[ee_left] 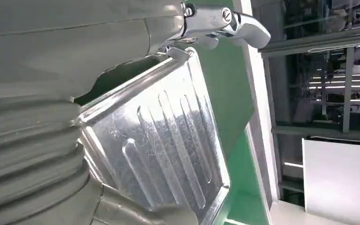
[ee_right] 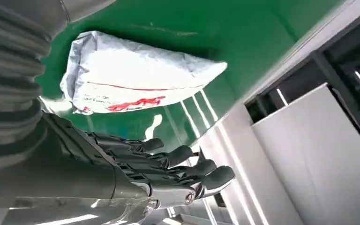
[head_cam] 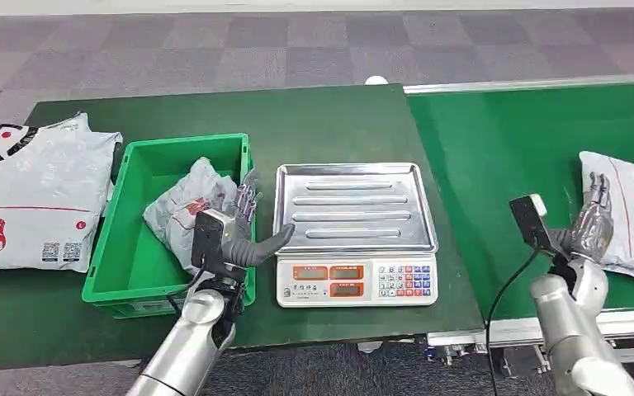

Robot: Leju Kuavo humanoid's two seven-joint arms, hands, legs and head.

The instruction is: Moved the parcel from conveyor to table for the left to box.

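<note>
Silver arms rose from below, two in all. The left hand (head_cam: 243,227) hovered with fingers spread and empty between the bin (head_cam: 130,272) and the scale (head_cam: 355,280), thumb above the edge of the scale's steel tray (head_cam: 355,206). The right hand (head_cam: 592,221) was spread too, holding nothing, just beside the parcel (head_cam: 627,210) lying on the green conveyor (head_cam: 503,148). That parcel carried red print too blurred to read. One grey bag (head_cam: 183,206) lay in the bin. Farther left on the table (head_cam: 330,115), a large bag (head_cam: 29,194) bore red marks and small codes.
</note>
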